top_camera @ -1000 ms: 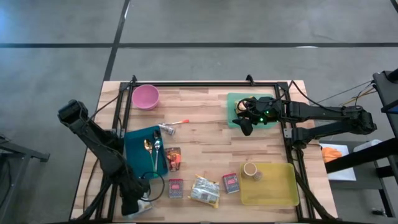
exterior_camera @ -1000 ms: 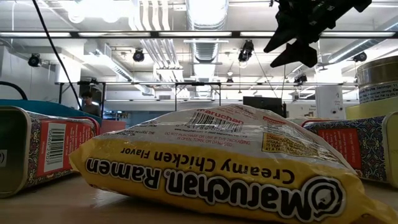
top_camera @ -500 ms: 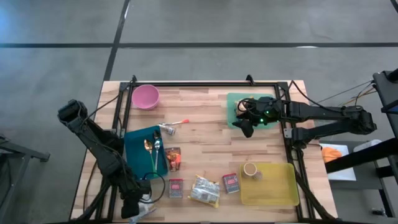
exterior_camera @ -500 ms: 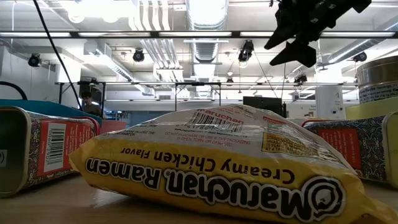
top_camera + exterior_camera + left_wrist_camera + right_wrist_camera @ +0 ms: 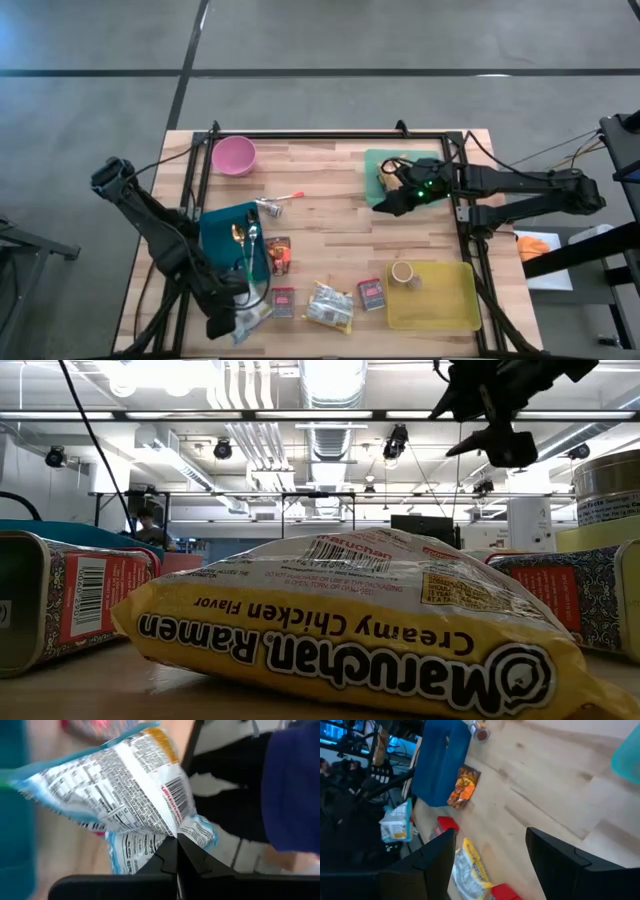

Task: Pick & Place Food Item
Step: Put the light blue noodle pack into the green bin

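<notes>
At the bench's near-left corner, the left gripper is clamped tight on a pale blue-and-white snack bag, holding it at the front edge just beside the blue tray. Over by the far-right corner, the right gripper hangs with fingers apart and empty at the green mat's inner edge.

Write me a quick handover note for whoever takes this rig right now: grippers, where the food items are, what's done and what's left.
Left gripper: shut on the blue-and-white snack bag, at the table's near left corner.
Right gripper: open, empty, raised over the green mat's edge.
On the table: ramen packet, orange packet, tins beside them; a can sits in the yellow tray.
Done: bag gripped.
Left: place the bag; destination unclear.
</notes>
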You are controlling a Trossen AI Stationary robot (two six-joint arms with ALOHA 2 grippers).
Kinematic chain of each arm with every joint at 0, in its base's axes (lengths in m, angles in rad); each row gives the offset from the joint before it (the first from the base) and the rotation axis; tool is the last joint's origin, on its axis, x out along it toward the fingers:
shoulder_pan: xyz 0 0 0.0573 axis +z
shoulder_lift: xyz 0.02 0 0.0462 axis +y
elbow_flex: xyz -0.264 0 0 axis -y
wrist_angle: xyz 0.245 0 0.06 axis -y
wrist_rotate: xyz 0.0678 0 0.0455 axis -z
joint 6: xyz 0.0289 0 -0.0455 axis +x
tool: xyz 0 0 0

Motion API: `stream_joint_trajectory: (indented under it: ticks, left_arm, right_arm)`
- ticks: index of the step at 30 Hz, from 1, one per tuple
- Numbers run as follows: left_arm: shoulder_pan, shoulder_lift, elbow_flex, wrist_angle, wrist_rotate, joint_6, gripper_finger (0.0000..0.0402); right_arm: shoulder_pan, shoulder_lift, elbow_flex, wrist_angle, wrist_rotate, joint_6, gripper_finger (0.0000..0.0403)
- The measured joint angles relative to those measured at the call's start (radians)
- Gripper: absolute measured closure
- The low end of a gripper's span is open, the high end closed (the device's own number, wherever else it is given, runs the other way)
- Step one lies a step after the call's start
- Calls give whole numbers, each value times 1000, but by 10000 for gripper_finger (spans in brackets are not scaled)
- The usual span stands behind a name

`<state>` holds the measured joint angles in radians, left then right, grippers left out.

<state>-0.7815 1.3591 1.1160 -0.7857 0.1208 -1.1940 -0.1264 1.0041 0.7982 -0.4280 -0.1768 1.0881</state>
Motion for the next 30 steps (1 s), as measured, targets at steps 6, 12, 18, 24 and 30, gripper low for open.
stream_joint_trajectory:
  ticks: [6, 12, 18, 24, 30]
  left_arm:
    - [98, 0, 37, -78, -19, 135, 401]
    - [196, 0, 38, -84, -25, 287, 401]
    - [243, 1, 38, -117, -25, 381, 401]
    - [261, -6, 38, -157, -40, 414, 401]
    - [310, -36, 38, -182, -86, 450, 401]
  right_arm:
    - [25, 54, -1, 106, -2, 12, 166]
    - [35, 196, -1, 281, -85, -2, 165]
    - [42, 364, -2, 470, -170, 28, 141]
    - [45, 518, 4, 796, -269, 153, 82]
    - [63, 622, 44, 889, -294, 214, 45]
